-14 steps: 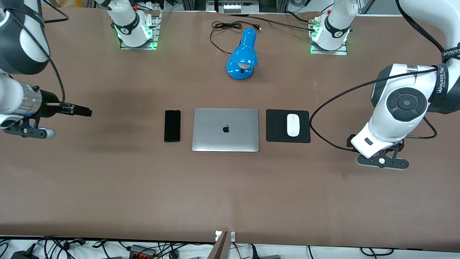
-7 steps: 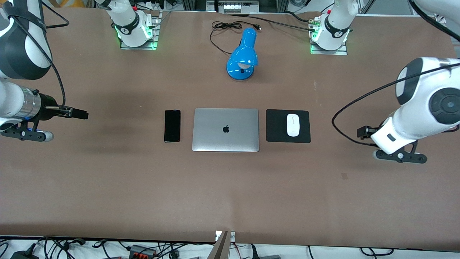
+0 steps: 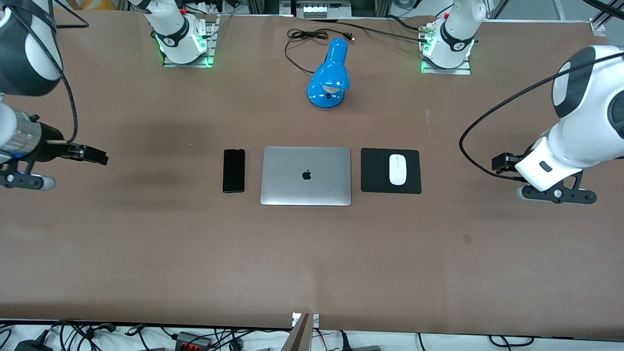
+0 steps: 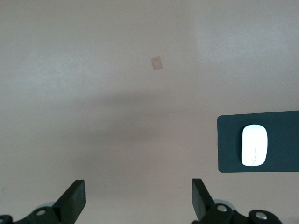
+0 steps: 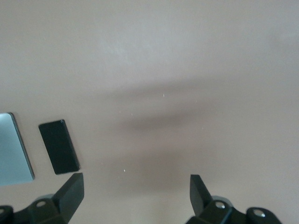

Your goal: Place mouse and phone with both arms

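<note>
The white mouse point(image 3: 398, 169) lies on a black mouse pad point(image 3: 375, 170) beside the closed laptop, toward the left arm's end. It also shows in the left wrist view point(image 4: 254, 144). The black phone point(image 3: 234, 170) lies flat beside the laptop toward the right arm's end, and shows in the right wrist view point(image 5: 58, 146). My left gripper point(image 3: 499, 162) hangs open and empty over bare table, apart from the pad; its fingers point(image 4: 74, 200) stand wide. My right gripper point(image 3: 96, 155) is open and empty over bare table, well apart from the phone; its fingers point(image 5: 72, 189) stand wide.
A closed silver laptop point(image 3: 306, 175) lies between phone and pad. A blue desk lamp point(image 3: 329, 73) with a black cord lies nearer the arm bases. A small tape mark point(image 3: 467, 238) is on the brown table point(image 3: 312, 263).
Both arms have drawn outward: the left gripper toward the left arm's end and up toward the bases, the right gripper toward the right arm's end. Mouse and phone have not moved.
</note>
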You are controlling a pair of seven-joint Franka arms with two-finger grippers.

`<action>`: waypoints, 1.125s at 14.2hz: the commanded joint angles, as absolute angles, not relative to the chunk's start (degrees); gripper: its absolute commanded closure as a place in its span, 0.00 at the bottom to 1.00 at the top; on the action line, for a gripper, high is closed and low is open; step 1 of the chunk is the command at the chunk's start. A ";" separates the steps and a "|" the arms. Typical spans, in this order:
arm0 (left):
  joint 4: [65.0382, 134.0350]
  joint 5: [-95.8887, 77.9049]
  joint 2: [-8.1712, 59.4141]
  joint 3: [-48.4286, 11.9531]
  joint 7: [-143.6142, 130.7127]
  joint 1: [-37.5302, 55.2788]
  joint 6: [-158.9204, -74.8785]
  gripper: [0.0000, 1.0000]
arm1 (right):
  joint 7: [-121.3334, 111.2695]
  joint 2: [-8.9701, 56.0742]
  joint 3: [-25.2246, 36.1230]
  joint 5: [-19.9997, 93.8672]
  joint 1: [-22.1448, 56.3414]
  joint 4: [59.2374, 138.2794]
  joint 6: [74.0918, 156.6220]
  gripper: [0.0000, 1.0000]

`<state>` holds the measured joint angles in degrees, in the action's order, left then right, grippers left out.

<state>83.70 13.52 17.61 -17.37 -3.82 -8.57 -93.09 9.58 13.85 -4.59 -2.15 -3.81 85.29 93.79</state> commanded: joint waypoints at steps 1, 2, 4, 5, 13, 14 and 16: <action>83.58 11.69 16.96 -17.75 -2.29 -9.23 -92.20 0.00 | 9.14 11.61 -5.19 -2.99 -4.48 85.60 93.43 0.00; 83.58 10.73 16.70 -17.75 -2.29 -9.32 -92.11 0.00 | 9.58 11.60 -5.19 -2.73 -4.48 85.61 94.21 0.00; 83.67 10.11 14.25 -17.67 -2.28 -9.23 -90.28 0.00 | 8.88 12.13 -5.10 -2.81 -4.75 85.43 95.79 0.00; 83.67 10.02 13.72 -17.75 -2.81 -9.23 -89.57 0.00 | 8.79 12.30 -5.18 -2.81 -4.75 85.43 96.15 0.00; 75.94 6.33 15.20 -17.05 -2.29 -10.28 -86.84 0.00 | 9.23 12.30 -5.19 -2.64 -4.92 85.34 95.89 0.00; 75.68 6.24 15.47 -17.14 -2.46 -11.33 -86.75 0.00 | 9.14 12.30 -5.19 -2.64 -5.01 85.34 95.89 0.00; 76.98 -0.22 14.51 -17.32 -7.78 -12.21 -88.06 0.00 | 8.88 12.30 -5.19 -2.64 -5.01 85.34 95.89 0.00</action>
<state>78.00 5.33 13.97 -17.08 -4.59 -11.06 -88.26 9.57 12.48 -4.68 -2.23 -4.41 85.34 95.79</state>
